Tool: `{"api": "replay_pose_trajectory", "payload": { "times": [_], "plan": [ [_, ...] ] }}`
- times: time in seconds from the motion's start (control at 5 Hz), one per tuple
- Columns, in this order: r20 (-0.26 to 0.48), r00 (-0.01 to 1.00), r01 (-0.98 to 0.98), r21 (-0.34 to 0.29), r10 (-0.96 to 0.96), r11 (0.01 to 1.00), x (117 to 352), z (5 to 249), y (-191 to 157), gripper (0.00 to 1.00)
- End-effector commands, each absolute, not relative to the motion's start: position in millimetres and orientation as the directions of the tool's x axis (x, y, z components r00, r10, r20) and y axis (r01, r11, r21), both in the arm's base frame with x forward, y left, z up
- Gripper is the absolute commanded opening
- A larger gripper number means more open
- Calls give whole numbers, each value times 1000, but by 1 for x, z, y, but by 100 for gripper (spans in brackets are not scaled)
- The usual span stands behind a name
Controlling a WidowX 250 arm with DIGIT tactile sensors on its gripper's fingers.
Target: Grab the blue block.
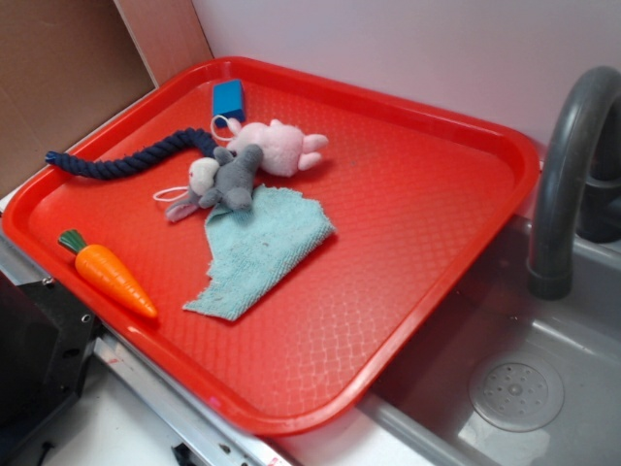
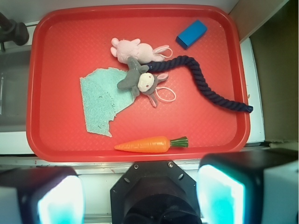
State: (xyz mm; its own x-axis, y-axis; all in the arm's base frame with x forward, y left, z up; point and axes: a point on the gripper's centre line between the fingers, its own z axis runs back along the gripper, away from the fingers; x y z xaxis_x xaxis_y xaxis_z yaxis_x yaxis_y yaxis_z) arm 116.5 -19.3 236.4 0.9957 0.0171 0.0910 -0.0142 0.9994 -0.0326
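Observation:
The blue block (image 1: 228,99) (image 2: 191,33) lies flat in a far corner of the red tray (image 1: 417,233) (image 2: 65,135), beside the end of a navy rope. In the wrist view my gripper (image 2: 140,193) is high above the table edge, off the tray's near rim and far from the block. Its two fingers (image 2: 56,198) stand wide apart with nothing between them. The exterior view does not show the gripper.
On the tray lie a navy rope (image 1: 126,160) (image 2: 210,91), a pink plush (image 1: 277,148), a grey plush (image 1: 228,180), a teal cloth (image 1: 262,248) and a toy carrot (image 1: 112,275) (image 2: 147,143). A grey faucet (image 1: 568,175) and sink (image 1: 543,330) adjoin the tray.

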Motion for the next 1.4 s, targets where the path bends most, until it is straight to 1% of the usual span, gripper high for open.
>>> {"api": "replay_pose_trajectory", "payload": {
  "times": [0.0, 0.2, 0.4, 0.6, 0.8, 1.0, 1.2],
  "plan": [
    [91, 996, -14, -33, 17, 999, 116, 236, -19, 100],
    [107, 959, -261, -28, 262, 965, 131, 234, -19, 100],
    [200, 849, -485, -73, 489, 871, 148, 223, -10, 100],
    [424, 686, -601, -127, 591, 789, 165, 212, 8, 100],
    [420, 615, -660, -189, 667, 727, 193, 191, 37, 100],
    [419, 575, -698, -197, 703, 689, 219, 177, 55, 100],
    [422, 540, -747, -159, 728, 646, 256, 153, 74, 100]
  ]
}}
